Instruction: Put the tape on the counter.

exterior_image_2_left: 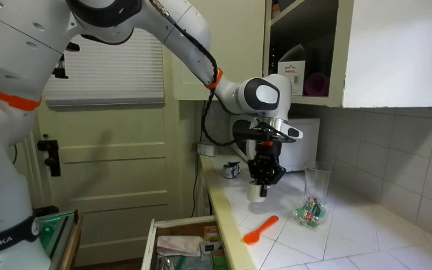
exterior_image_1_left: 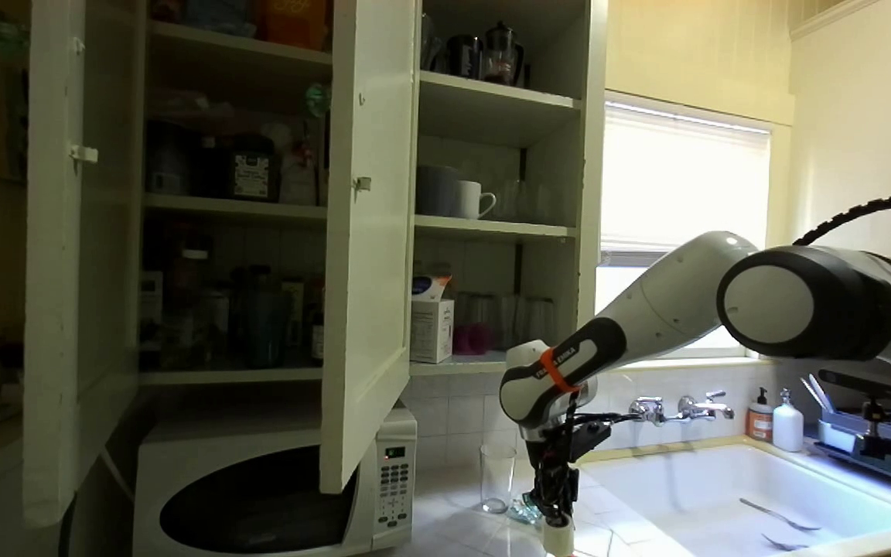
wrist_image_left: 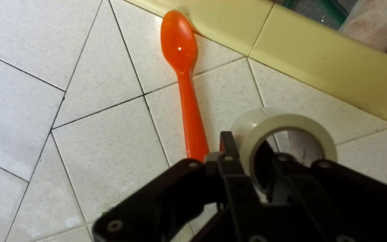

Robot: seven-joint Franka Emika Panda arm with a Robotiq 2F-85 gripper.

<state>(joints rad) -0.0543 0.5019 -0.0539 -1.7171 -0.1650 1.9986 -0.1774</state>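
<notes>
- Pinching the off-white, ring-shaped tape roll, slim black fingers are poised above the flat white tiled counter.
- By early release, the roll could be dropped.
- Landing on the orange plastic spoon, left in the wrist view, it could be tipped.

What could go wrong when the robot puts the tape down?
The tape might come down on the orange spoon lying nearby and tip over. If the gripper swings sideways, it could knock the tall glass standing on the counter. If dropped, the tape might roll over the yellow edge into the open drawer.
</notes>
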